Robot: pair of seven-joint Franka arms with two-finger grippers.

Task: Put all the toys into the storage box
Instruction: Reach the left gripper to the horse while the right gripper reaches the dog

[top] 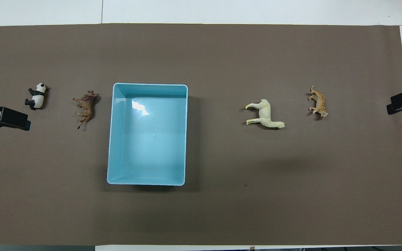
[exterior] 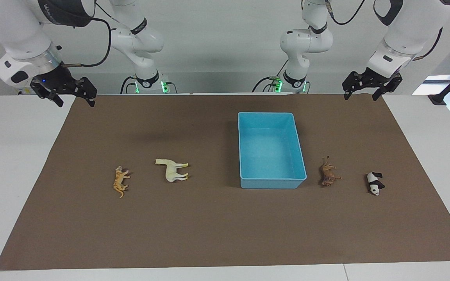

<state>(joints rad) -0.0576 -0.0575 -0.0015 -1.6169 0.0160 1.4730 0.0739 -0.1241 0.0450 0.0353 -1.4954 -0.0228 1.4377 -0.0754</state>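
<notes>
The storage box [exterior: 272, 150] is seen a little right of the middle of the facing view, and a little left of the middle of the overhead view [top: 148, 134]. It is a light blue tray with low walls, and nothing is seen inside it. It is placed on a brown mat [exterior: 209, 226] which covers most of the white bench [exterior: 14, 156].

All four toys are laid on their sides on the mat, outside the box. The brown lion [exterior: 328, 175] is found just beside the box, toward the left arm's end of the bench, and the panda [exterior: 375, 183] is placed a bit further toward that end. In the overhead view these two are seen at the left [top: 86, 108] [top: 37, 96]. The cream-white horse [exterior: 173, 169] is found toward the right arm's end, apart from the box, and the orange tiger [exterior: 120, 181] is next to it, closer to that end. In the overhead view they are seen at the right [top: 265, 115] [top: 319, 102].

The left tool [exterior: 369, 91] is held in the air at the upper right of the facing view, over the mat's corner, with its fingers spread and nothing between them. The right tool [exterior: 74, 97] is held at the upper left, over the mat's edge, also spread and empty. Both arms are waiting.
</notes>
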